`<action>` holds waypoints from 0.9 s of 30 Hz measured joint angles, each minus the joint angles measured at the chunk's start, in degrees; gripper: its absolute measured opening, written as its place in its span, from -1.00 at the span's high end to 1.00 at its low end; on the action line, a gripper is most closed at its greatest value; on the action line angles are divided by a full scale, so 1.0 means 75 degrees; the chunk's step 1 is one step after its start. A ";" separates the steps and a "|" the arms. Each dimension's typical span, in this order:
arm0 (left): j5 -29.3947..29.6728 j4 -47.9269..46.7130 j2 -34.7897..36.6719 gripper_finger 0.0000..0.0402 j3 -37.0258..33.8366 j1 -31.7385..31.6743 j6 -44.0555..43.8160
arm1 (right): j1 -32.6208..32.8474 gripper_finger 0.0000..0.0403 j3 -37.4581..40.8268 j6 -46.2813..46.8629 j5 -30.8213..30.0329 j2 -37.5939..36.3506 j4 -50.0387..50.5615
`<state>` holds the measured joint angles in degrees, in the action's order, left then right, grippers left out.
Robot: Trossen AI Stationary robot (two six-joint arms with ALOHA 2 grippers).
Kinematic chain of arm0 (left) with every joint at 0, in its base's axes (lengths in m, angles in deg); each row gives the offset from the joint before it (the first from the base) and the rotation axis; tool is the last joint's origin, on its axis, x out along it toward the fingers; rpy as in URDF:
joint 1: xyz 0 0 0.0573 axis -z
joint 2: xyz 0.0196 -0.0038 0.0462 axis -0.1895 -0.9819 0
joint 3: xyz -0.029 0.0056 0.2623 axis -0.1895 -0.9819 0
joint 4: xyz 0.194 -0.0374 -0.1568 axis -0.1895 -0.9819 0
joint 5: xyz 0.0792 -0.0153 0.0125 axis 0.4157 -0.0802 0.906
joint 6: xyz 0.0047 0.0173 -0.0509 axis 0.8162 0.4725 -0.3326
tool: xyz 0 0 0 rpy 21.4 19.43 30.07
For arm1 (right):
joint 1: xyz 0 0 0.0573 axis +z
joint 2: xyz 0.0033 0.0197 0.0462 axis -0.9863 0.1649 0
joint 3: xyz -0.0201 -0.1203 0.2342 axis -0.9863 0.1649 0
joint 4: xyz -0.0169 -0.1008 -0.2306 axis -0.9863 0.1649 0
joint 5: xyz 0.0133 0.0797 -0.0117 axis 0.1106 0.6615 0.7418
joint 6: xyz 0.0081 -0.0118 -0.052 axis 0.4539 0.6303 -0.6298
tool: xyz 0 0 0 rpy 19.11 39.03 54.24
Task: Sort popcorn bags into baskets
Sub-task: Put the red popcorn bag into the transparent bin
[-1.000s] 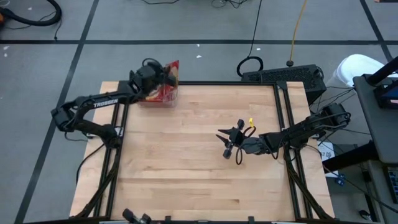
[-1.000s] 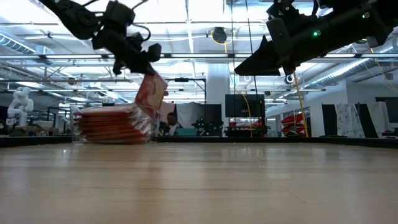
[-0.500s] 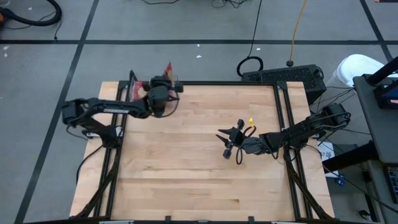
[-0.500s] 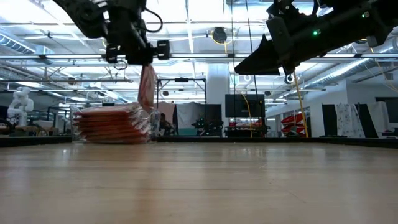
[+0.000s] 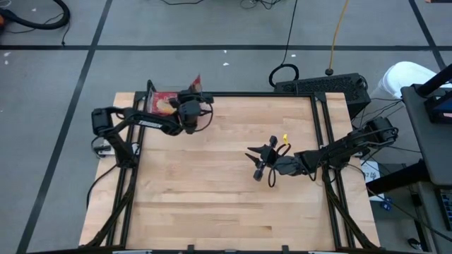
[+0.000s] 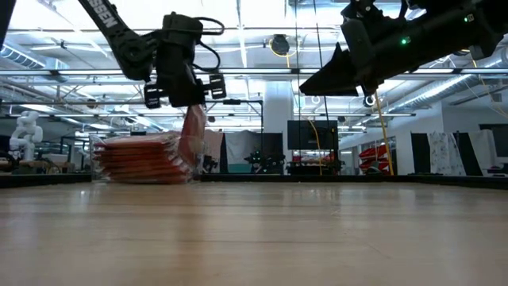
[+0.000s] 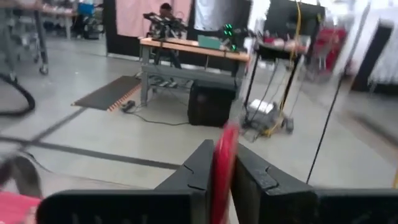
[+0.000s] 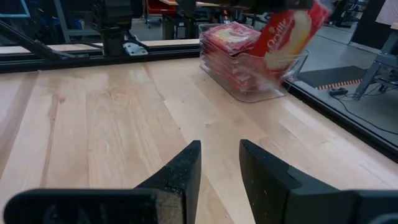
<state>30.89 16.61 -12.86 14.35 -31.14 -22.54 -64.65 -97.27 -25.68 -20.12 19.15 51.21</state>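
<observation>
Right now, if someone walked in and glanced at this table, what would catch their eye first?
First, the left gripper at the table's far left corner, shut on a red popcorn bag that hangs on edge beside the clear basket. Next, the stack of red bags filling that basket. The right gripper hovers open above the bare middle of the wooden table.

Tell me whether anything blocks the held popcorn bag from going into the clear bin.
Nothing visible does. The left end effector holds the popcorn bag upright at the clear bin, beside the stacked bags inside. The right end effector waits mid-table.
</observation>
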 joint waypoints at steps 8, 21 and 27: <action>-0.0698 0.0914 -0.0150 0.69 0.0000 -0.0244 0.0078 | -0.0003 0.48 0.0000 -0.0057 -0.0003 0.0000 -0.0012; 0.0251 -0.1601 0.0231 0.69 -0.0020 0.0844 0.0858 | 0.0000 0.48 0.0000 0.0082 0.0119 0.0000 0.0046; -0.1987 -0.3455 0.1732 0.67 0.0272 0.0116 -0.0604 | 0.0000 0.48 0.0000 0.0266 0.0201 0.0000 0.0096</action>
<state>15.99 -9.30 0.13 16.39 -30.27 -27.07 -64.65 -97.27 -23.69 -18.61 19.15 51.93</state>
